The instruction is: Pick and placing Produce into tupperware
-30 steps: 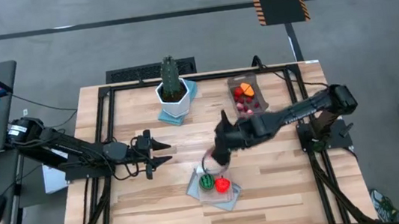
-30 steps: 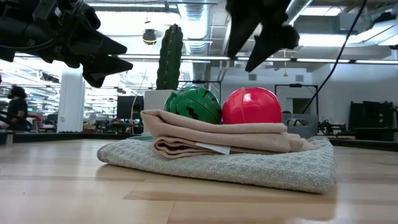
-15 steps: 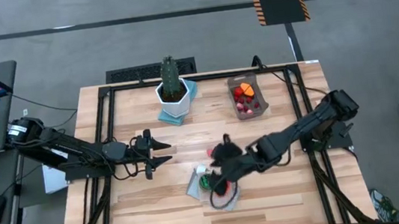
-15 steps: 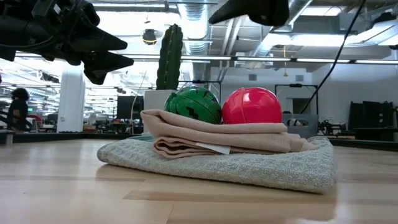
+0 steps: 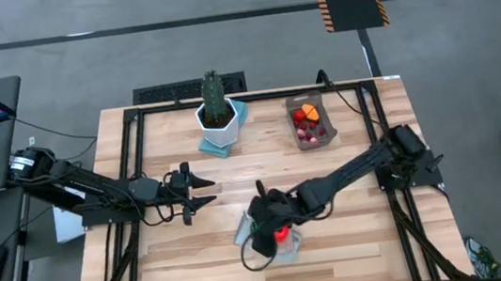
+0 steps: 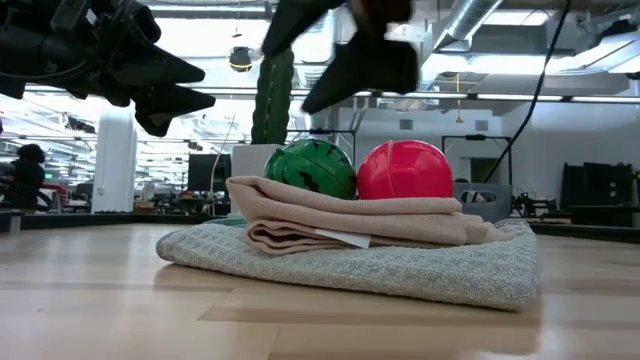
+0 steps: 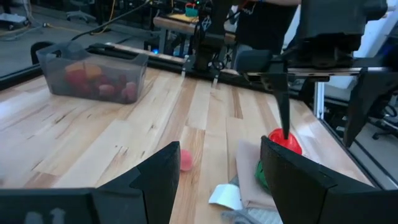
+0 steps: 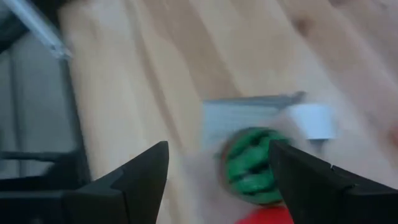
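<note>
A green-striped ball (image 6: 312, 168) and a red ball (image 6: 404, 170) rest on a folded tan cloth (image 6: 340, 222), which lies on a grey cloth (image 5: 245, 233). My right gripper (image 6: 290, 78) hangs open just above the two balls. In its wrist view (image 8: 217, 149) the green ball (image 8: 252, 165) lies between and below the fingers, untouched. The tupperware (image 5: 310, 122) stands at the far right and holds orange and red produce. A small pink berry (image 7: 185, 160) lies on the bare table. My left gripper (image 5: 212, 188) waits open at the table's left.
A tall green cactus in a white pot (image 5: 217, 114) stands on a blue mat at the far middle. Dark frame rails (image 5: 129, 154) run along the table's left and right sides. Bare wood lies between the cloth and the tupperware.
My right gripper has swung from the table's middle toward the near edge and a little left. It has turned to point down over the cloths and now hangs open above the green and red balls. The balls and cloths have not moved.
</note>
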### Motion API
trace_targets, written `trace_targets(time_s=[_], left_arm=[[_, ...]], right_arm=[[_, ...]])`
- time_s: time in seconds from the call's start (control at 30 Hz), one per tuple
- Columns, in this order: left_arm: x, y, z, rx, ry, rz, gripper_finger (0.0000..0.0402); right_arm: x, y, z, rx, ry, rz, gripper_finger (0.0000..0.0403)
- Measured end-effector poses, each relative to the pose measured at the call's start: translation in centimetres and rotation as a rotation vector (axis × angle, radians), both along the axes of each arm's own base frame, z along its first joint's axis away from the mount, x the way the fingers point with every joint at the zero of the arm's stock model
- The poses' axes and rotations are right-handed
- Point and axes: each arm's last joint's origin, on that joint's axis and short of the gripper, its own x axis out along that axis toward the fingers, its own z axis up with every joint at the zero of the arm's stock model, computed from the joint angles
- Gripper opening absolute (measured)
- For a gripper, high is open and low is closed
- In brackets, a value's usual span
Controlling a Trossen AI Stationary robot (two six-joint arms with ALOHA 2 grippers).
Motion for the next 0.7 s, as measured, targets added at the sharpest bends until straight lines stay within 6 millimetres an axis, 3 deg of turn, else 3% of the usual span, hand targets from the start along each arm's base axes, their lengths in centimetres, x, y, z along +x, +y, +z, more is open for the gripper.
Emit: trace_targets(time_s=[0.3, 0.7], left_arm=[[0.0, 0.0, -0.1, 0.003, 0.010, 0.000, 0.0213], [0.0, 0.0, -0.1, 0.002, 0.007, -0.002, 0.0213]], right_arm=[[0.4, -1.2, -0.2, -0.022, 0.108, -0.016, 0.0333], [-1.6, -1.1, -1.1, -0.020, 0.332, -0.090, 0.0352]])
